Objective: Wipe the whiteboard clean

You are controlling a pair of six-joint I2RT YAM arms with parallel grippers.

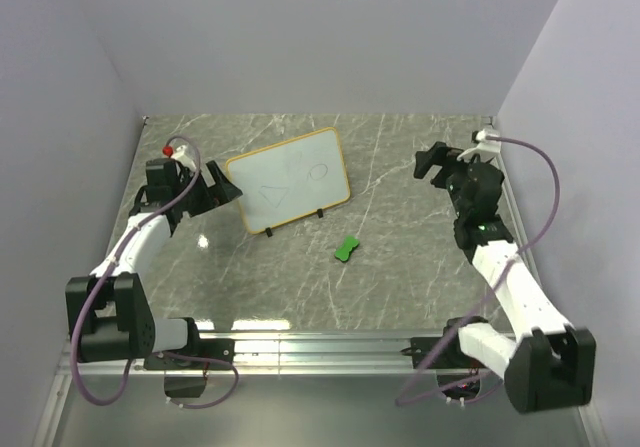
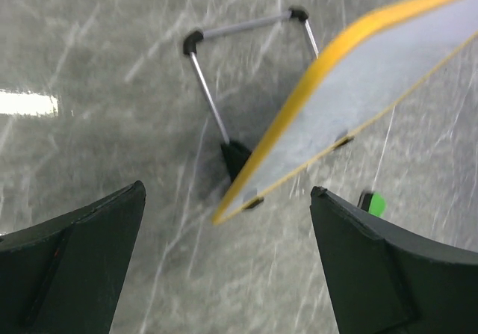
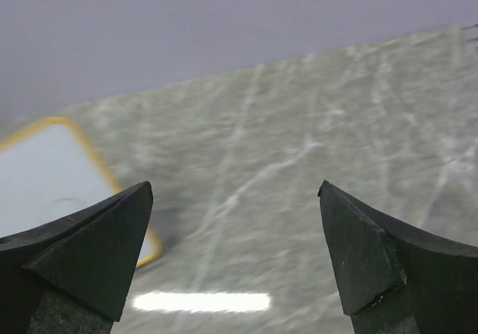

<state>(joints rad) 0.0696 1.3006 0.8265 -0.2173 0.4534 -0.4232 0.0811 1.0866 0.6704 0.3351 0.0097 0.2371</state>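
Grey marbled bench, plain walls all round. Count: one whiteboard, one green eraser, two tools. The left tool is wide open and empty, with the board's edge right in front of its tips. The right tool is open and empty too, with the board well off to its side. Doodles are on the board, so I'd say nothing's erased yet. The next move is probably grabbing the eraser, which sits well clear of both tools.
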